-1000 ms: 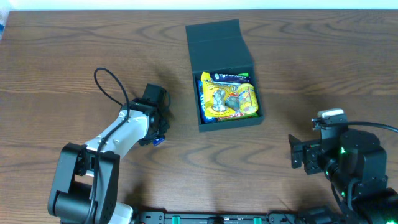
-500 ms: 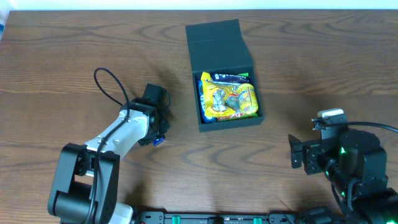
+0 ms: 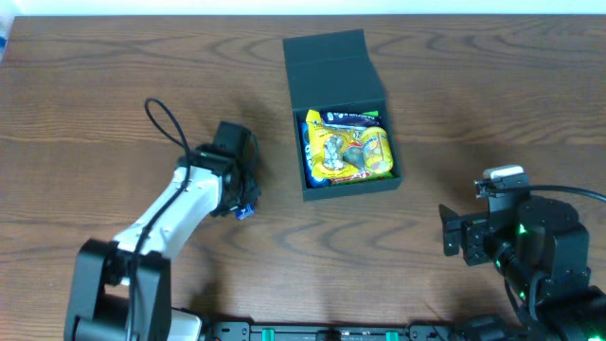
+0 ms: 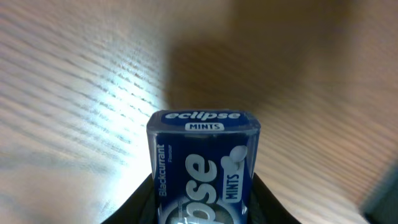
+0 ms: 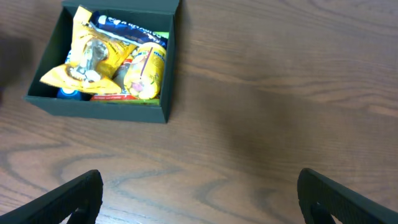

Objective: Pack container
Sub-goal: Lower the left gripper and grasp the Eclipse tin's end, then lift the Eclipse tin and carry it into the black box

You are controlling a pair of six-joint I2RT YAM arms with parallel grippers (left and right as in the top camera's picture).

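The container (image 3: 348, 188) is a dark teal-green box at mid-table, its flap lid (image 3: 331, 64) folded back on the far side. Yellow snack packets (image 3: 346, 147) fill it. To its left, my left gripper (image 3: 243, 206) is shut on a blue Eclipse mints box (image 3: 245, 212). In the left wrist view the mints box (image 4: 204, 155) stands between the black fingers (image 4: 140, 202) above the wood. My right gripper (image 3: 447, 234) rests at the front right, open and holding nothing. The right wrist view shows its fingers (image 5: 71, 198) wide apart and the container (image 5: 93, 107) at upper left.
The table (image 3: 492, 104) is brown wood. A black cable loop (image 3: 166, 123) rises from the left arm. Black arm bases sit along the front edge (image 3: 331, 332).
The left arm has shifted slightly, its wrist moving a little away from the front edge with the mints box still held. The right arm and the container have not moved.
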